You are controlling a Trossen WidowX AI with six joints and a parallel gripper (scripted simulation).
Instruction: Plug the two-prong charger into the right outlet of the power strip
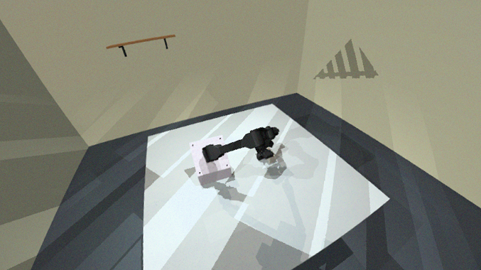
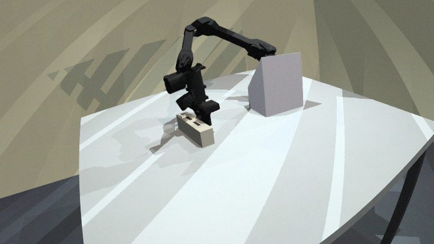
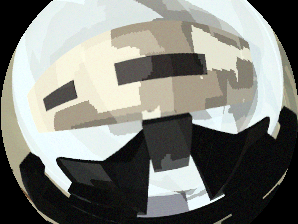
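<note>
The beige power strip [image 2: 193, 132] [image 3: 100, 62] lies on the table, with two dark slots in its top face. The wrist view shows a long slot near the middle and a shorter one at the left. My gripper [image 2: 207, 118] [image 3: 164, 128] is shut on the charger, a small dark block [image 3: 167, 132] between the fingers. The block's far end is just at the strip's near edge in the wrist view, beside the slots and not over them. In the exterior view the fingers are behind the strip, close to its side, and the charger is hidden. The prongs cannot be seen.
A pale lilac block [image 1: 213, 178] [image 2: 283, 85] with a sloped side stands at the arm's base. The white table [image 1: 188, 215] [image 2: 242, 182] carries hard light and shadow bands. A wooden rail [image 1: 141, 41] is on the wall.
</note>
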